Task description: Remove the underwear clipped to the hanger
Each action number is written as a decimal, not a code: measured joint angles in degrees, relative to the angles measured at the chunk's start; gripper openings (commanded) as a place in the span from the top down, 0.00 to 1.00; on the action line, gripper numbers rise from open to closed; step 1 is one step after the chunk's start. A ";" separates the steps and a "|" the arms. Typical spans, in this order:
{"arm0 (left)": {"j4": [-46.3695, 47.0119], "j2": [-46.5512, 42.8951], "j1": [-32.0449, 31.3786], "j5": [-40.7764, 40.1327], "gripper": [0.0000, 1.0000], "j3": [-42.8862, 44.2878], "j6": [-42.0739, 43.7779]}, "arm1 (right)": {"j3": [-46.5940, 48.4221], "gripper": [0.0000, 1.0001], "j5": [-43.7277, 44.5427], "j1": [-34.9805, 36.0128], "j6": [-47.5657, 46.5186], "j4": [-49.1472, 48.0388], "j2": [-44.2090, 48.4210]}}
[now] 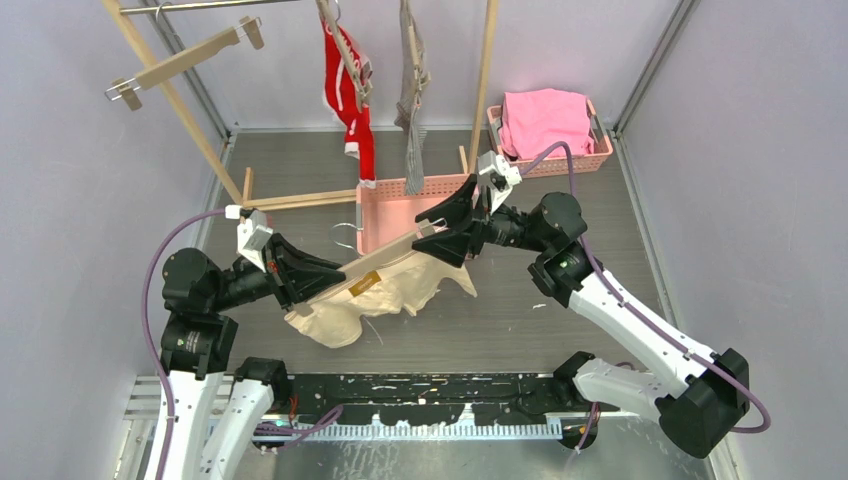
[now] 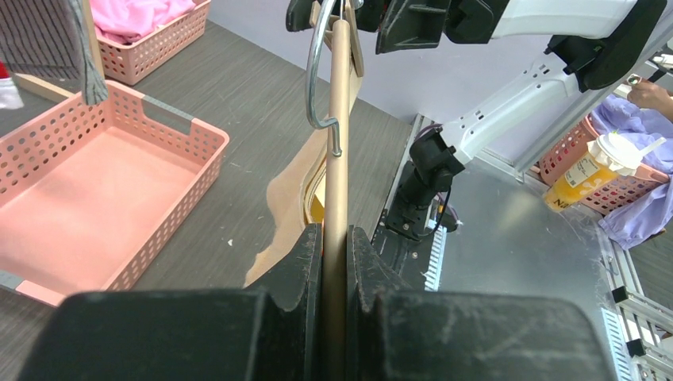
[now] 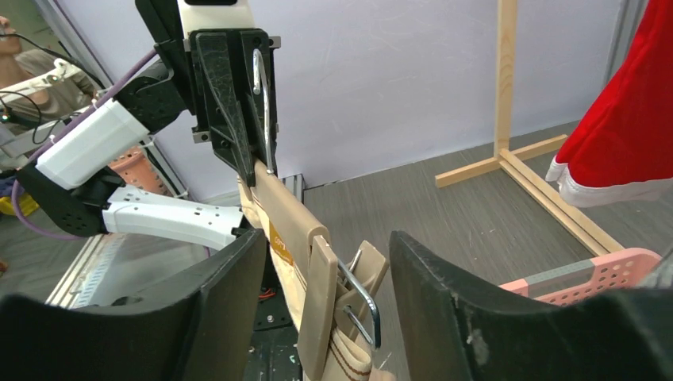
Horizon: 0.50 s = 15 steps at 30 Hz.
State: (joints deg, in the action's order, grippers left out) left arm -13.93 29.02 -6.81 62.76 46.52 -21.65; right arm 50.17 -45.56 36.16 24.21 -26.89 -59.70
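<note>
The pale peach underwear (image 1: 385,295) hangs from a tan hanger (image 1: 385,258) held well above the table between both arms. My left gripper (image 2: 335,246) is shut on the hanger's bar (image 2: 340,143) near its left end. My right gripper (image 3: 327,238) stands open around the clip (image 3: 321,302) at the hanger's right end, with a gap on each side. That clip pinches the peach waistband (image 3: 349,357). The red underwear (image 1: 350,100) and the grey striped underwear (image 1: 410,90) hang clipped to hangers on the rack at the back.
An empty pink basket (image 1: 385,215) lies just behind the held hanger. A second basket (image 1: 600,150) with a bright pink cloth (image 1: 545,118) sits at the back right. The wooden rack's legs (image 1: 290,200) stand at the back, and a bare hanger (image 1: 185,60) hangs top left.
</note>
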 measured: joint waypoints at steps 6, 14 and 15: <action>0.00 0.00 -0.09 0.00 1.00 0.00 0.07 | 0.11 0.98 -1.51 -0.22 0.98 -0.35 -1.05; 1.09 0.17 -0.26 0.90 1.00 -0.28 0.50 | 0.15 0.39 -1.79 -0.48 2.19 -0.81 0.28; 1.18 0.17 -0.26 0.87 1.00 -0.28 0.50 | 0.15 0.17 -1.38 -0.48 1.92 -0.48 0.48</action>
State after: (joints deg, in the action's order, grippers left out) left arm -12.75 29.19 -7.07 63.64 46.24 -21.15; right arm 50.33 -46.94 35.68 26.13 -27.38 -59.22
